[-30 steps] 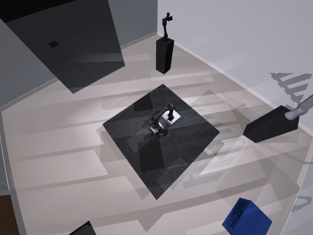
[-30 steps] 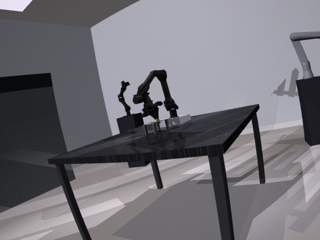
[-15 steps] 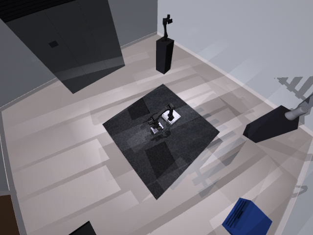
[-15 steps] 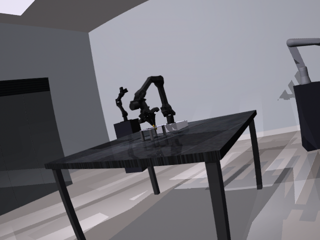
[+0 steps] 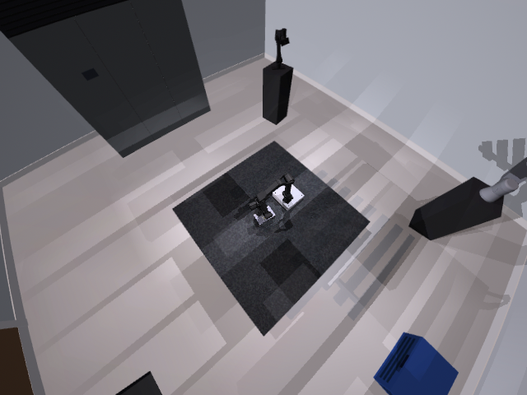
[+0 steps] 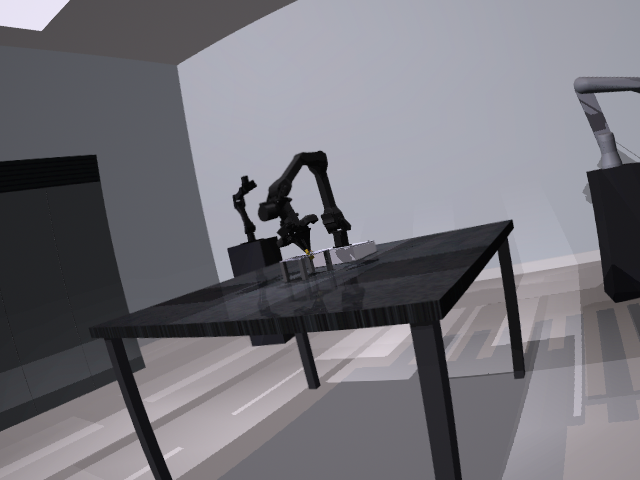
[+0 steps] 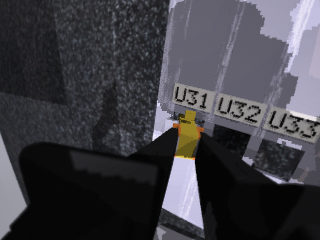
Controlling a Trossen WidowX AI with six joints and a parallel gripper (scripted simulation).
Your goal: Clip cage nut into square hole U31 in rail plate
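Cage nut at U31, not yet let go

The pincer (image 5: 266, 215) (image 6: 308, 251) (image 7: 186, 137) is nearly closed, gripping the yellow cage nut (image 6: 308, 254) (image 7: 188, 138). So the pick-up is done, and the nut sits over or in the square hole beside the U31 label (image 7: 191, 98) on the rail plate (image 5: 258, 220) (image 6: 290, 259) (image 7: 183, 172) (the fingers hide how deep the wings reach). Left, I judge: hooking both wings if needed, releasing, seating the flanges, and backing the arm (image 5: 272, 187) (image 6: 324, 188) clear.
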